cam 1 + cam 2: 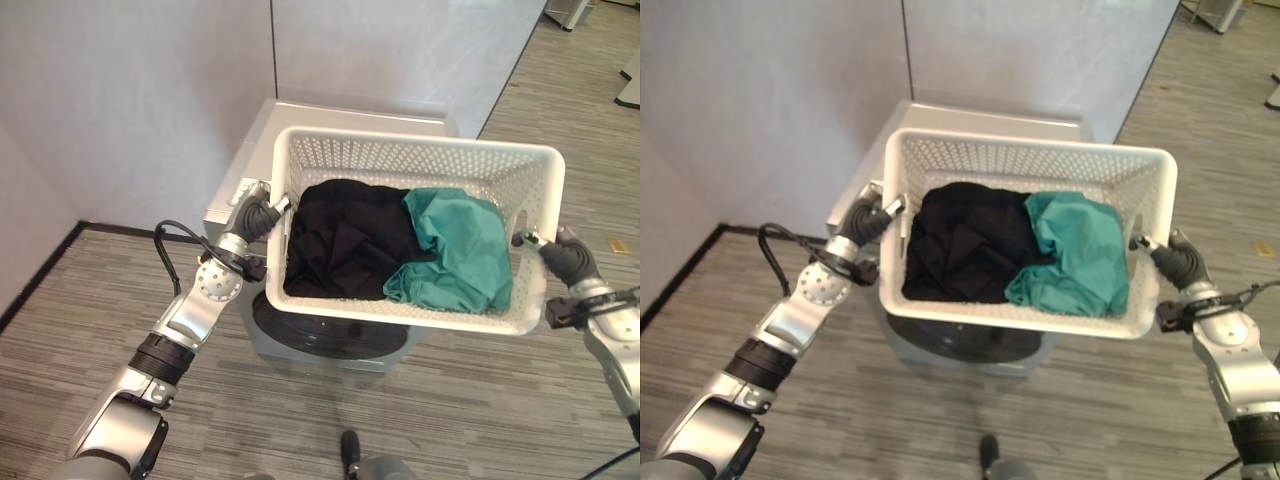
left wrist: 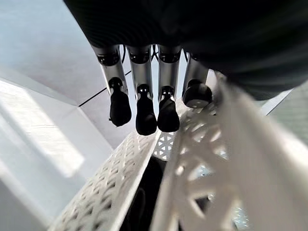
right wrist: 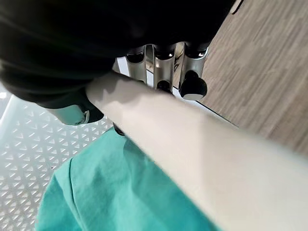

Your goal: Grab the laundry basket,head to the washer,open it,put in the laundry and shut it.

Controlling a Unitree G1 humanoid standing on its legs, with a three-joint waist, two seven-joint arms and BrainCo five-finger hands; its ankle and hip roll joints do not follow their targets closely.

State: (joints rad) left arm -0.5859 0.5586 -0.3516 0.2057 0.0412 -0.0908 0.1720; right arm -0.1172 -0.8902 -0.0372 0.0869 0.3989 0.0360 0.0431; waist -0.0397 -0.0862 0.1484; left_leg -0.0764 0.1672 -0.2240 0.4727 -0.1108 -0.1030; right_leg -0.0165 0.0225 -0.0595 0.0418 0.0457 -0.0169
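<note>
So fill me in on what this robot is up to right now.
The robot holds a white perforated plastic laundry basket up in front of it, its left hand on one end and its right hand on the other, fingers curled at the rim. A black garment and a teal garment lie inside. Directly below stands a grey washing machine against the wall. Its round dark door looks shut, so loading has not begun.

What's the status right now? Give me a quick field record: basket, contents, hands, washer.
basket: white laundry basket held up above the washer, between both hands
contents: black garment on the robot's left, teal garment on its right
left hand: left hand curled on the basket's left rim
right hand: right hand curled on its right rim
washer: washer under the basket, door looks shut
</note>
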